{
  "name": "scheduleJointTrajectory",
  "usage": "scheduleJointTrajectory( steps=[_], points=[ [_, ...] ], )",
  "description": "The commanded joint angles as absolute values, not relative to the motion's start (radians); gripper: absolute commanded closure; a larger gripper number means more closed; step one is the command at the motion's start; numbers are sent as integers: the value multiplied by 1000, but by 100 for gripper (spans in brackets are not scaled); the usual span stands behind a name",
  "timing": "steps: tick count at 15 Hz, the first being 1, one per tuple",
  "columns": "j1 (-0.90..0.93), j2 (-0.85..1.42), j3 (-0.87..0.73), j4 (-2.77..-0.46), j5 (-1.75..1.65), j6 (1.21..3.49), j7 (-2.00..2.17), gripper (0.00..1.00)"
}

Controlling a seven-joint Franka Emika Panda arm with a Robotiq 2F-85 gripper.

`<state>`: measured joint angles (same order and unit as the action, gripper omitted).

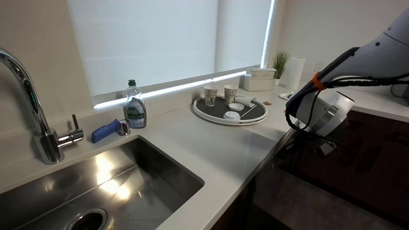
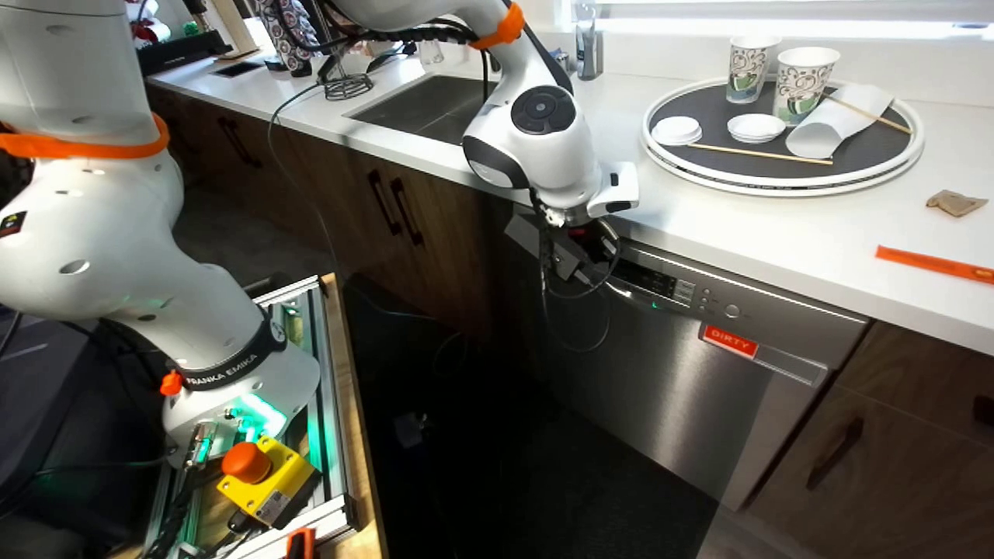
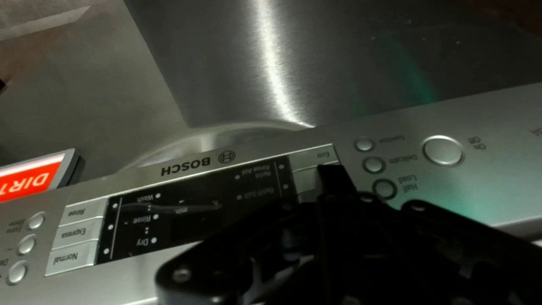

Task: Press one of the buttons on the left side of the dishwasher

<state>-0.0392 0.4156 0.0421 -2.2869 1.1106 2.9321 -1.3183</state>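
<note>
The gripper (image 3: pixel 336 178) has its jaws pressed together, holding nothing I can see, tips just by the Eco button (image 3: pixel 314 157) at the edge of the black display (image 3: pixel 190 212); from here I can't tell if they touch. The dishwasher (image 2: pixel 675 388) stands under the front edge of the counter (image 2: pixel 776 225), a red sign (image 2: pixel 730 341) near its top; a round tray (image 2: pixel 776 187) sits toward the back edge.

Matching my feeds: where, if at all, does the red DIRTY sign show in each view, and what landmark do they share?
In an exterior view with a faucet: absent.
In an exterior view: DIRTY sign right of centre, high on the dishwasher front.
Wrist view: left edge, upside down, cut off.
Shared landmark, all three: the gripper, dim in both exterior views.
</note>
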Motion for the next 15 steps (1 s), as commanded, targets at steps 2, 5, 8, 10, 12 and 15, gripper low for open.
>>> scheduleJointTrajectory(
  steps=[2, 5, 8, 10, 12, 15],
  points=[
    [-102, 441, 126, -2218, 1353, 2989, -1396, 100],
    [-128, 438, 147, -2203, 1487, 2991, -1448, 100],
    [-139, 439, 144, -2183, 1597, 2986, -1509, 100],
    [-137, 444, 138, -2175, 1654, 2980, -1545, 100],
    [-130, 450, 132, -2174, 1693, 2977, -1569, 100],
    [-128, 450, 127, -2163, 1783, 2964, -1616, 100]
  ],
)
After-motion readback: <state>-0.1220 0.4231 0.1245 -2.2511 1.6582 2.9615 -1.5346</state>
